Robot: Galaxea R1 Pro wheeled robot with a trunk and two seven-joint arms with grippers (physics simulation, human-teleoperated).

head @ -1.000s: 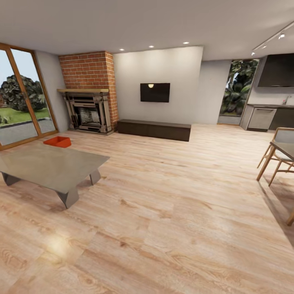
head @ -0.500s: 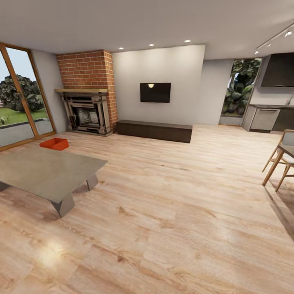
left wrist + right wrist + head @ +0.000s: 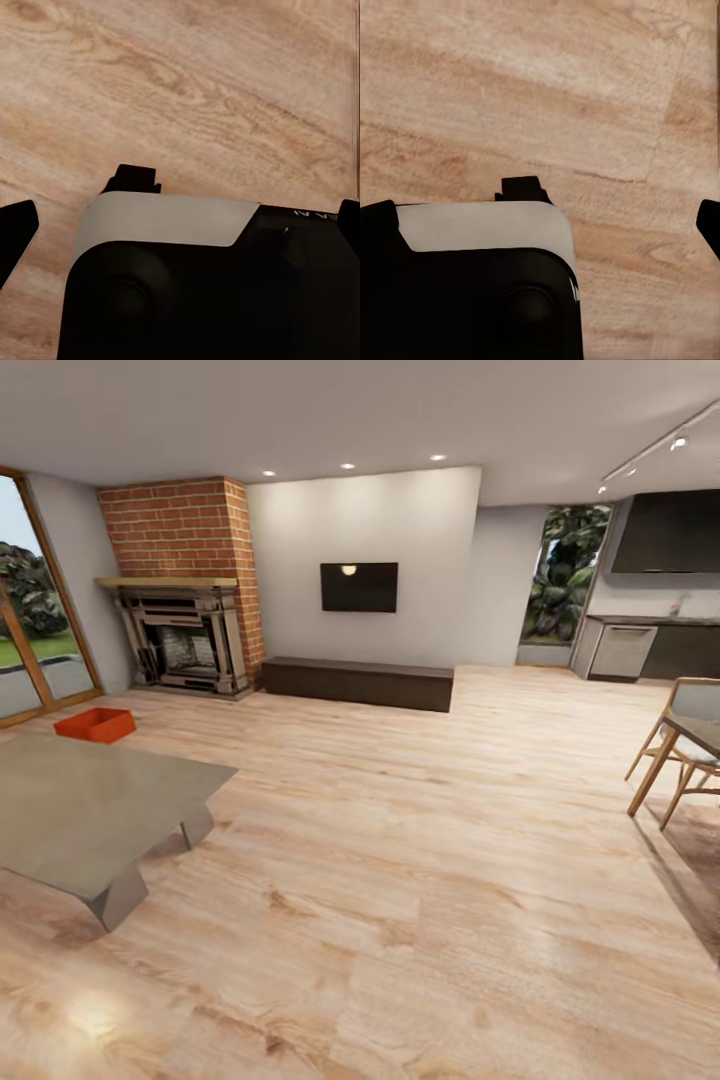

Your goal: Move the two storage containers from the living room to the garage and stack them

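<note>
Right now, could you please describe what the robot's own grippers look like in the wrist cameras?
Both are glossy black housings with rounded corners and a pale grey band across the top. The left gripper carries small white lettering, too small to read. The right gripper looks alike. Their fingers are black.

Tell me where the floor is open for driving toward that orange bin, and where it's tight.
Open: the broad wood-plank floor between the grey coffee table and the wooden chairs, running up to the dark console. Tight: the storage container lies on the floor past the table's far edge, with the glass doors and brick fireplace beyond it.
</note>
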